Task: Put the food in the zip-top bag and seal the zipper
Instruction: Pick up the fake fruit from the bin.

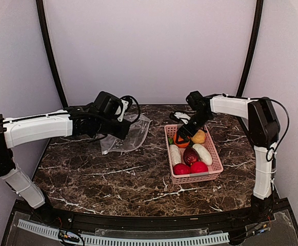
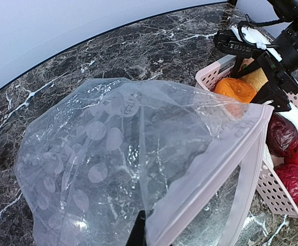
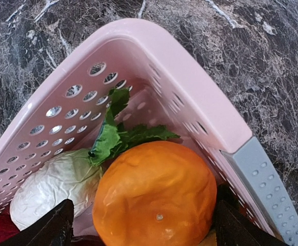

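On the left side of the dark marble tabletop (image 1: 113,174), the left gripper (image 1: 124,129) is clenched on the mouth edge of the clear crinkly plastic zip-top bag (image 2: 113,154), whose pale pink zipper strip (image 2: 210,169) gapes toward the pink perforated plastic basket (image 1: 195,179) just to its right. All the toy food appears to lie in that basket, none in the bag. The right gripper (image 1: 182,137) hangs released at the basket's far end, its fingers straddling the round orange ball (image 3: 154,195) beside a green leaf (image 3: 113,136) and a white oblong piece (image 3: 51,187). The first pick is not yet in hand. Next, the jaws need to close squarely on the ball, lift it clear of the rim, and carry it across into the open mouth.
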Motion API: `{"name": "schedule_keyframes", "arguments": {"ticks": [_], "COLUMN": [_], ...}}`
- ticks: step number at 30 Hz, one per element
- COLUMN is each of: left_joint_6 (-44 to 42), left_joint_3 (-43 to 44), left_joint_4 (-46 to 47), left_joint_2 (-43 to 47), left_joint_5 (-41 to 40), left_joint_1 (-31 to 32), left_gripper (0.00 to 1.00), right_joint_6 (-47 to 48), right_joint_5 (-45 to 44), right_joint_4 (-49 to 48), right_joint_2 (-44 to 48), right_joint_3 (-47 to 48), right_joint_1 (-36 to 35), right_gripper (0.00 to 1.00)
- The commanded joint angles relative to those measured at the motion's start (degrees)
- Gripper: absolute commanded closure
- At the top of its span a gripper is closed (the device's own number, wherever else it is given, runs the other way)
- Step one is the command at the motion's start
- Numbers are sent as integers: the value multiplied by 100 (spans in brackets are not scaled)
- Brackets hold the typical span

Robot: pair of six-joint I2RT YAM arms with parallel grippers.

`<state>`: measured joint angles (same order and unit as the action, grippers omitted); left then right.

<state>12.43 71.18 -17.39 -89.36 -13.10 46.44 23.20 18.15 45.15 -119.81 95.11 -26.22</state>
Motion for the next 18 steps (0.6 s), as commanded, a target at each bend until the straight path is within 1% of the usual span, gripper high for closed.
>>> {"name": "schedule_keyframes", "arguments": {"ticks": [1,3,5,9,13,15,18], "left_joint_6": [79,88,94,101,102,102,109], "left_joint_3": [-95,-91,-91,-87,-86,-86,-86], "left_joint_4": [51,46,52,51,51,51,51], "left_joint_2": [99,94,94,86,83,79,70], "left_joint_5": [127,157,168,198,228,233,251], "left_joint_1": [-29,-29,-37,-47,-55,-56,-56], "left_gripper": [99,99,99,99,99,99,99], "right_joint_6": [-119,-82,-23,45,130,152,145], "right_joint_5": [-206,-346,-441,-527,-715,-783,-845], "right_joint_4": [92,67,44,20,20,18,55], "right_joint_2": [-155,-134,-114,-105,-127,-104,55], "right_joint_3": [66,16,-28,-54,-37,-37,-73], "right_joint_1": [-56,-84,-131,-192,-274,-300,-334], "right_gripper": [8,9,11,20,27,32,37]}}
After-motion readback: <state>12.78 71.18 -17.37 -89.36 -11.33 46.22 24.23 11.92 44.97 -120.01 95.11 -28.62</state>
